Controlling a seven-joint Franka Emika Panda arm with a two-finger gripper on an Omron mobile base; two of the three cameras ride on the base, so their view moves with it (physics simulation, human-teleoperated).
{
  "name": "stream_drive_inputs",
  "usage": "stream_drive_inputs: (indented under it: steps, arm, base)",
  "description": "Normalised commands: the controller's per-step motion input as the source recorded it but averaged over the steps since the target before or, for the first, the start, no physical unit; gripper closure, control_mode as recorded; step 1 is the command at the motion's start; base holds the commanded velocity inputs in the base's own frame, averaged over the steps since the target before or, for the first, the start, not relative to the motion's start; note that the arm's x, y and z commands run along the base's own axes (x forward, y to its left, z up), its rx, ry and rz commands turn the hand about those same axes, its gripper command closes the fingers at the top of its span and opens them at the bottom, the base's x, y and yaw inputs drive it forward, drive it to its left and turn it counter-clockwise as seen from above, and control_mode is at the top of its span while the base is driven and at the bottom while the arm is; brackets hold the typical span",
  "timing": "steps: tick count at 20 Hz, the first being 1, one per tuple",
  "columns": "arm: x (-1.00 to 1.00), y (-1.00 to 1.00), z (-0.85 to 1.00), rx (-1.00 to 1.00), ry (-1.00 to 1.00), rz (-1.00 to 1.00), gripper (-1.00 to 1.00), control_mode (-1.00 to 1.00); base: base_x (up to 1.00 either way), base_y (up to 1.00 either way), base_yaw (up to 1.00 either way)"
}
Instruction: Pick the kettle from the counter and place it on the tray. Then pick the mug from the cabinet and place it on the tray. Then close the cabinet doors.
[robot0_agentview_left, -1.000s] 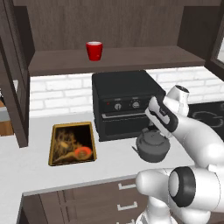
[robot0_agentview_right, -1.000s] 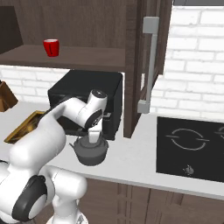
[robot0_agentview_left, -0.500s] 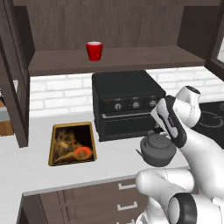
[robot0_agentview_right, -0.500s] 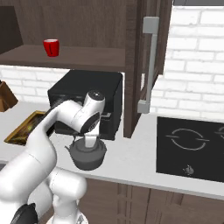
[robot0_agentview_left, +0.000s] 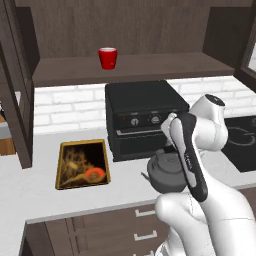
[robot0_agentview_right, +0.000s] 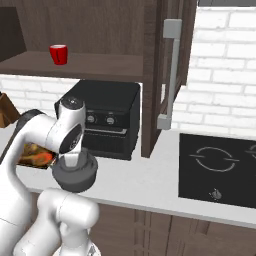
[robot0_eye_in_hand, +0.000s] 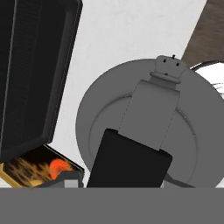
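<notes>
My gripper (robot0_agentview_left: 170, 150) (robot0_agentview_right: 74, 160) is shut on the arched black handle of the dark grey kettle (robot0_agentview_left: 166, 173) (robot0_agentview_right: 75, 173) (robot0_eye_in_hand: 144, 127), which hangs just above the counter (robot0_agentview_left: 30, 195) (robot0_agentview_right: 150, 180) in front of the black oven. The hand view looks straight down on the kettle's lid and handle. The tray (robot0_agentview_left: 75, 160) (robot0_agentview_right: 35, 155) (robot0_eye_in_hand: 35, 168) lies on the counter to the kettle's left. A red mug (robot0_agentview_left: 107, 57) (robot0_agentview_right: 58, 54) stands on the cabinet shelf (robot0_agentview_left: 150, 67). Both cabinet doors (robot0_agentview_left: 15, 100) (robot0_agentview_right: 172, 75) stand open.
A black countertop oven (robot0_agentview_left: 142, 117) (robot0_agentview_right: 112, 117) stands against the brick wall right behind the kettle. A black cooktop (robot0_agentview_right: 220, 167) (robot0_agentview_left: 242, 140) is set into the counter on the right. The open right door's bar handle hangs between them.
The arm has carried the kettle leftward along the counter front, toward the tray. Mug, tray and doors have not moved.
</notes>
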Motion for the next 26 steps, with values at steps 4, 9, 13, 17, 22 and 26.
stream_drive_inputs:
  steps: [4,9,13,17,22,26]
  arm:
    - [-0.06,1.0,0.35,-0.01,0.0,0.0,1.0,-1.0]
    - [0.0,1.0,0.11,0.0,0.0,0.0,1.0,-1.0]
    - [0.01,1.0,0.0,0.0,0.0,0.0,1.0,-1.0]
    - [0.22,0.99,0.0,0.0,0.0,0.0,1.0,-1.0]
    - [0.52,0.81,0.0,0.0,0.0,0.0,1.0,-1.0]
    - [0.77,0.44,0.0,0.0,0.0,0.0,1.0,-1.0]
  base:
    - [0.0,0.0,0.0]
    - [0.0,0.0,0.0]
    - [0.0,0.0,0.0]
    - [0.0,0.0,0.0]
    - [0.0,0.0,0.0]
    - [0.0,0.0,0.0]
